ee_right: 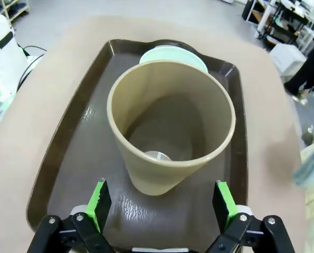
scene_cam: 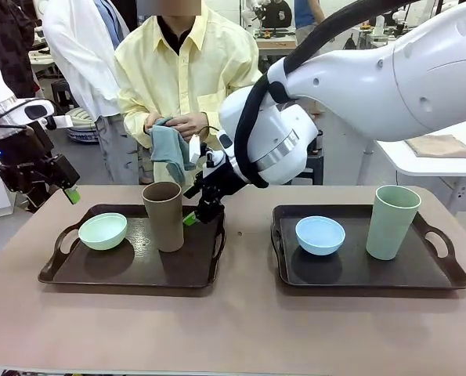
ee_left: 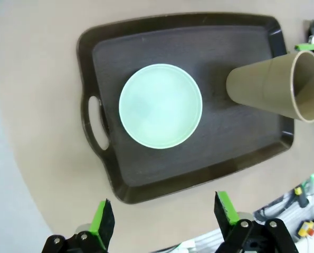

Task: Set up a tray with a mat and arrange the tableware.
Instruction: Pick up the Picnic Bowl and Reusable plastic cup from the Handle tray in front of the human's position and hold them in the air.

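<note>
The right fingers stand apart beside the tall tan-brown cup, upright on the dark tray by the pale mint bowl; the left fingers are apart too. Cup-arranging, I'd judge; the next move mustn't tip it.

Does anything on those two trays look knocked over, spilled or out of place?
Nothing stands out. The left tray holds the mint bowl and tan cup, and the right tray holds the blue bowl and green cup. All stand upright, and nothing is spilled.

One beige table is recorded. One folded tan cloth is laid on a white side table (far right).
</note>
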`<action>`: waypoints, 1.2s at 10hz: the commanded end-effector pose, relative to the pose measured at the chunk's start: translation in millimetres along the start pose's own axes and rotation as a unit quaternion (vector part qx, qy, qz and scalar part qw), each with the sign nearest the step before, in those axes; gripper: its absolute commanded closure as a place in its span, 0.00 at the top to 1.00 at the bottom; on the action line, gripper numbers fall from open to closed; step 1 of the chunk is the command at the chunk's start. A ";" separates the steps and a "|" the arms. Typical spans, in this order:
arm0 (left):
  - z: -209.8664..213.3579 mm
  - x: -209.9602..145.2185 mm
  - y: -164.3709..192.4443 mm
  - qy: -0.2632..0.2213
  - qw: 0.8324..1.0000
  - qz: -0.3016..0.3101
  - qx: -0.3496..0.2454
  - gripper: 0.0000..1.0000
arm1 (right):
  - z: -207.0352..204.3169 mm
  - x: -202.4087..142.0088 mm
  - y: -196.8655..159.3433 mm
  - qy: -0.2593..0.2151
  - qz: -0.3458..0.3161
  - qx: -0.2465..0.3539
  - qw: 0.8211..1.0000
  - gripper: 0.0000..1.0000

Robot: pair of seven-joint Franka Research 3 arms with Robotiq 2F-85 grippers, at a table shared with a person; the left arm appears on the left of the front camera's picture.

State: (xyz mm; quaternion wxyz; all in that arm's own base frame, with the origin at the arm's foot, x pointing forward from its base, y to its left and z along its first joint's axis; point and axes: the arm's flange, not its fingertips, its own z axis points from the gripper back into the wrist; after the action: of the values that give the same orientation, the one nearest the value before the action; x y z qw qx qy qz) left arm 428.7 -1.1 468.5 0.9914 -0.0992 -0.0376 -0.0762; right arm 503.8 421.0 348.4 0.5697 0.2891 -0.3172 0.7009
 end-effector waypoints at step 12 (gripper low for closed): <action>-38.1 23.5 -5.4 0.024 1.000 -0.007 0.015 1.00 | -33.1 -16.5 -15.1 0.005 -0.098 0.016 0.995 1.00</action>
State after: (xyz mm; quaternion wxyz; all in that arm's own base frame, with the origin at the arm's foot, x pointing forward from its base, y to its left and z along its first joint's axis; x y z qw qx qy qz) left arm 448.3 -17.3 436.9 0.9908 -0.1033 -0.0074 -0.0874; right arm 512.5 427.4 316.1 0.6237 0.3289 -0.2763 0.6530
